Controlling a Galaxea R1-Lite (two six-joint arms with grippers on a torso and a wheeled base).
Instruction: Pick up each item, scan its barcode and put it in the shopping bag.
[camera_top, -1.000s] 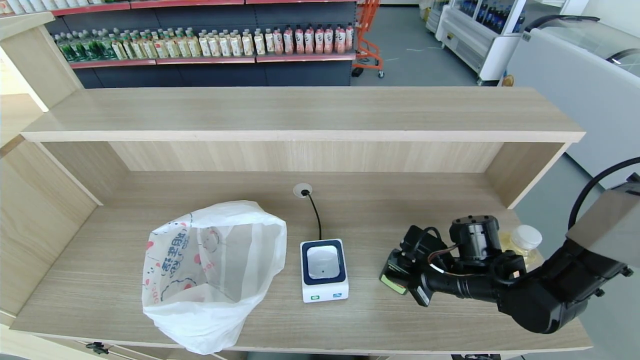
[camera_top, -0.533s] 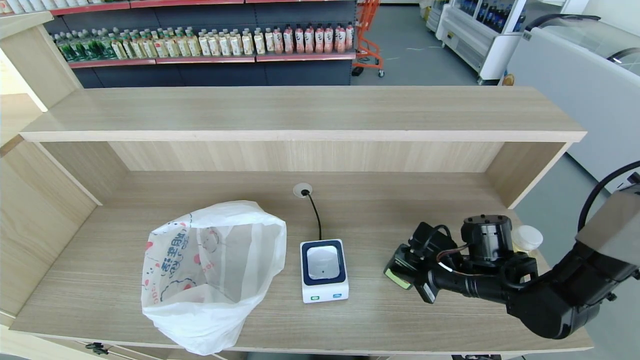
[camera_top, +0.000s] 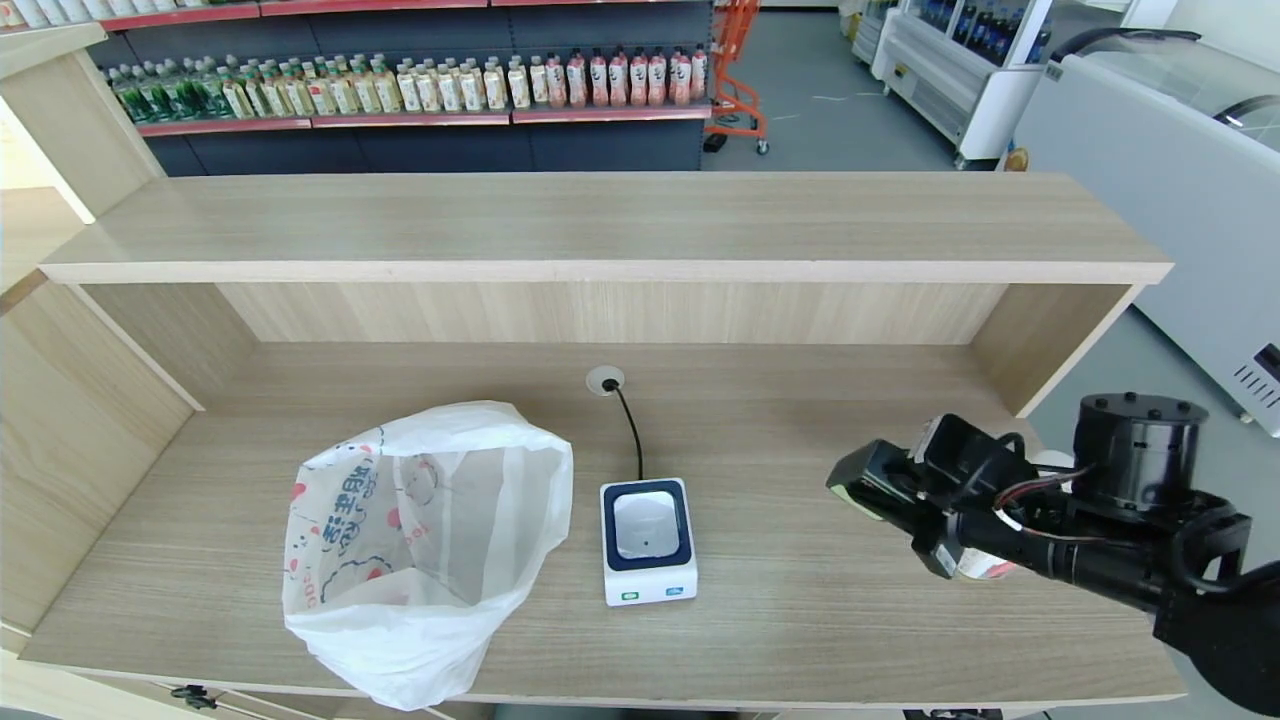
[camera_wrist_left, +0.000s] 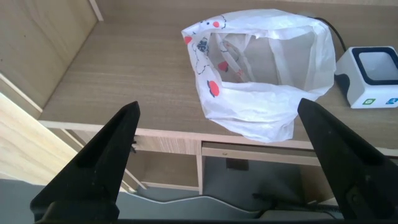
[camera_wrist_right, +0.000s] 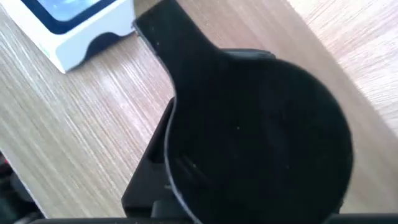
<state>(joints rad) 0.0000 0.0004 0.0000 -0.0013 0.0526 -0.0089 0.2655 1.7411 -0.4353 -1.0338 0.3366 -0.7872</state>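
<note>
Open counter (camera_top: 780, 420) lies right of the scanner (camera_top: 648, 538); the shopping bag (camera_top: 420, 540) stands just left, a shelf (camera_top: 600, 225) overhangs behind

White, see-through shopping bag (camera_top: 420, 540) beyond black left fingers (camera_wrist_left: 99, 168), printed with red and dark cartoon shapes. White scanner (camera_top: 648, 540), navy frame, grey window. Pale wood-grain desk (camera_top: 800, 630). Black cable (camera_top: 632, 430).

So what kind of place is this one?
Likely a small shop's checkout: a barcode scanner and shopping bag on a wooden counter, shelves of bottled drinks behind.
</note>
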